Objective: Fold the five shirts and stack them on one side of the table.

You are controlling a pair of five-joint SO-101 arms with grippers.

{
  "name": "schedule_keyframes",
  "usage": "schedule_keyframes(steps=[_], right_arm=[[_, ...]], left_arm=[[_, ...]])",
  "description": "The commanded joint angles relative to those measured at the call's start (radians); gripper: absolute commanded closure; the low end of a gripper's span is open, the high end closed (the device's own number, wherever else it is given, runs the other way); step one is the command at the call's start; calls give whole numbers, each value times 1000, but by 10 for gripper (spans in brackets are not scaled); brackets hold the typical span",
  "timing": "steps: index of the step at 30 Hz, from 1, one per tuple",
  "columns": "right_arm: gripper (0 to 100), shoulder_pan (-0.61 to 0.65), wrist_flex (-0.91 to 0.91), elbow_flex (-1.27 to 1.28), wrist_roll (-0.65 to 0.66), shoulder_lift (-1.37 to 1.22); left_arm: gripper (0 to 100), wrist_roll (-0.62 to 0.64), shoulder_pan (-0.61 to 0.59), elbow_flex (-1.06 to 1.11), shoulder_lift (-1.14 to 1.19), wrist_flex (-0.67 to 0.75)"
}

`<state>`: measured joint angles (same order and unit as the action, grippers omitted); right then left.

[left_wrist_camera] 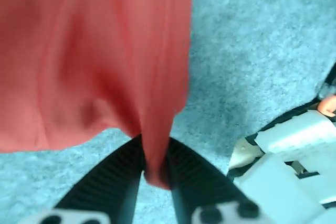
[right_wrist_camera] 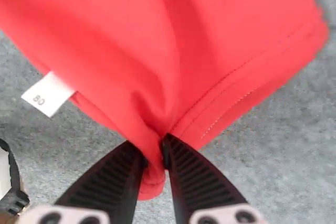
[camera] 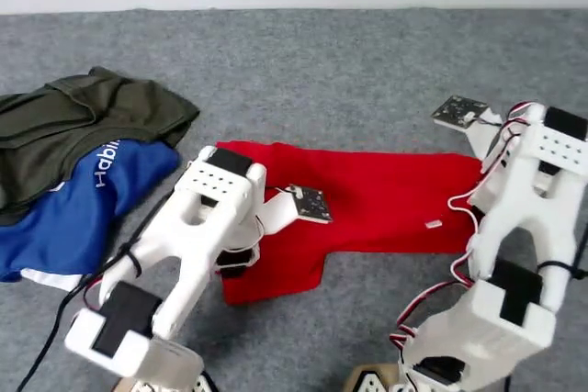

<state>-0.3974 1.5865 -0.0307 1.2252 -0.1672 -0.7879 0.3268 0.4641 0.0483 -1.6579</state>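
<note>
1 red shirt (camera: 386, 199); 1 blue shirt (camera: 78, 213); 1 olive shirt (camera: 83, 121); 2 arms (camera: 197, 227) (camera: 524, 218)

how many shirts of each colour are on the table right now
red shirt: 1
blue shirt: 1
dark green shirt: 1
white cloth peeking out under the blue shirt: 1, too hidden to tell whether it is a shirt
total: 3 clear shirts, 4 with the white piece

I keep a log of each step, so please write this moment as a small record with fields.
red shirt: folded in half lengthwise, held by both grippers
left gripper: shut on red shirt
right gripper: shut on red shirt by its hem
blue shirt: unfolded, beside red shirt
dark green shirt: lying partly over blue shirt
</note>
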Motion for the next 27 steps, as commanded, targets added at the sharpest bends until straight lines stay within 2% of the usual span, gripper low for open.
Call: schedule_keyframes(steps=[1,5,7,10,23,25,27], right_arm=[[944,16,-4,-49,5,8],[794,2,4,-51,6,10],[753,-4,4,-55,5,12],[760,-1,5,-60,5,35],[760,22,-1,-60,2,111],[760,38,-7,-60,-28,110],[761,62,-56,-57,-95,108]], left_arm=[[888,-5,-14,2,5,11],[880,32,-8,-10,-26,-17],[880,37,-8,-36,-49,-51],[880,37,-15,-87,-80,-94],[880,38,-15,-180,-219,-97],[882,40,-15,-208,-244,-94],[885,92,-15,-248,-250,-71]])
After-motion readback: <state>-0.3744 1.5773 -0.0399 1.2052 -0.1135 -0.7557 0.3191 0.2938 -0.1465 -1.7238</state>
